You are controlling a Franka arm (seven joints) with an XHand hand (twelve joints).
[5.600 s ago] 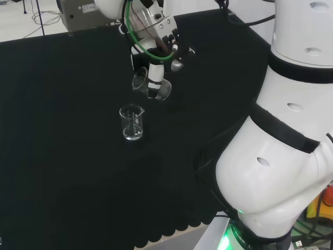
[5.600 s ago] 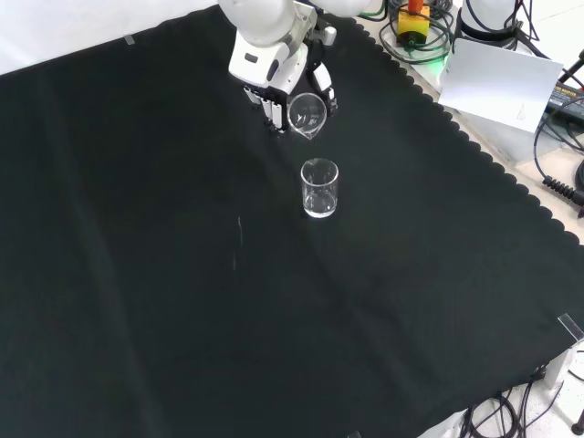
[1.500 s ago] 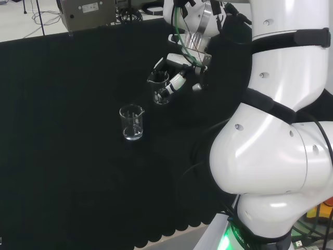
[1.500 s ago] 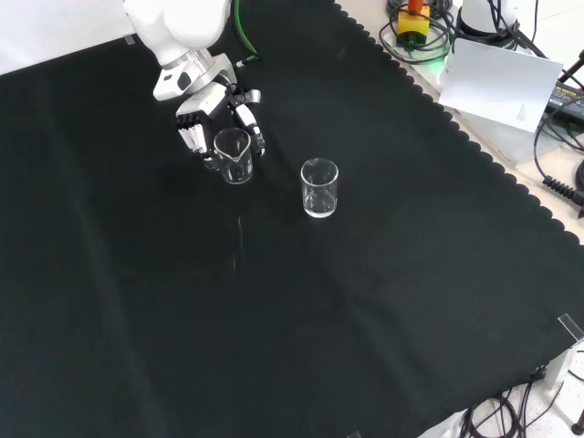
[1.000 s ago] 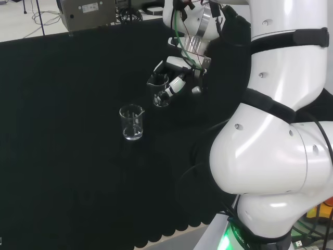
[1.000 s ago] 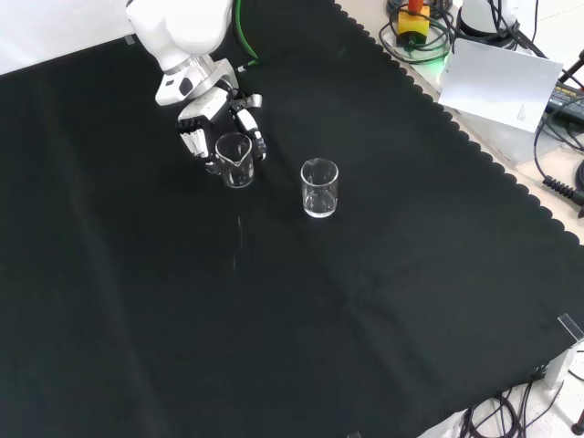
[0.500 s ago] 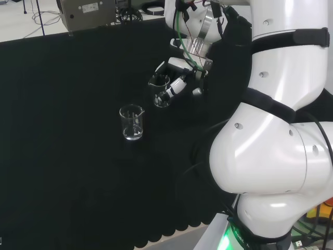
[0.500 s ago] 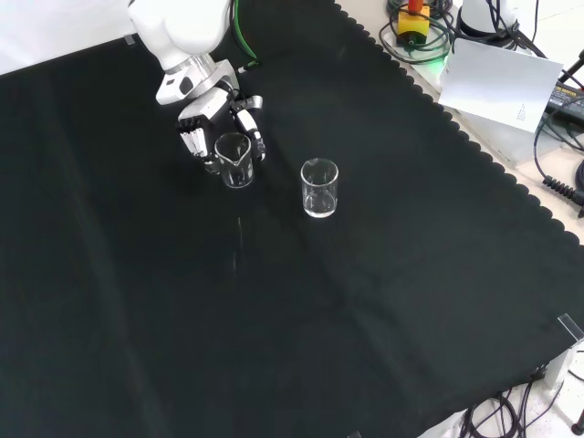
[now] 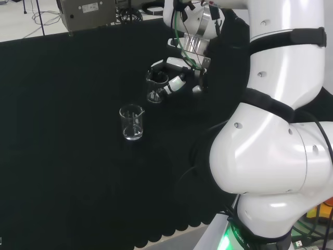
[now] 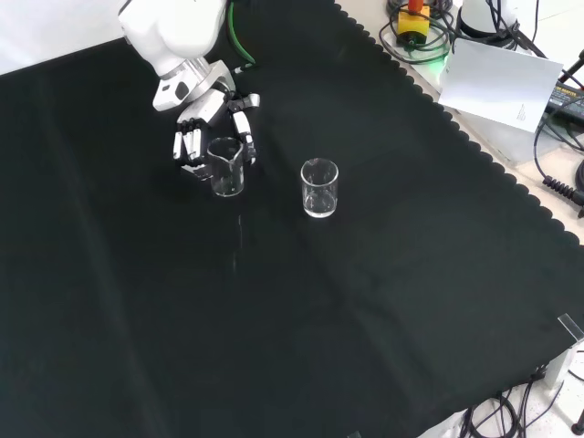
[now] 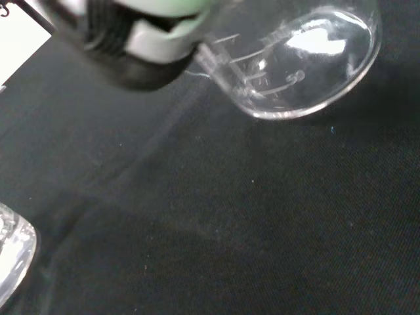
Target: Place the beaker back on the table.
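While the beaker is being released, the scene reads as follows.

Beaker: the beaker (image 10: 226,168) stands upright or nearly so, low over the black cloth (image 10: 301,310), toward the far part of the bench in the front view; the wrist view shows its round base (image 11: 308,62) close above the cloth, and whether it touches cannot be told.

Hand: the hand (image 10: 203,128) has its fingers (image 10: 186,146) curled round the beaker's wall, with the thumb side on the other flank; in the head view the hand (image 9: 179,78) sits just right of the beaker (image 9: 155,86).

Neighbour: a second glass (image 10: 319,188) stands free on the cloth, near the beaker but apart from it, to its right in the front view and nearer the camera in the head view (image 9: 131,122).

Step in hand: judged to be the release, with the fingers opening.

Next move: it calls for opening the fingers fully and drawing the hand off without tipping the beaker or brushing the second glass.
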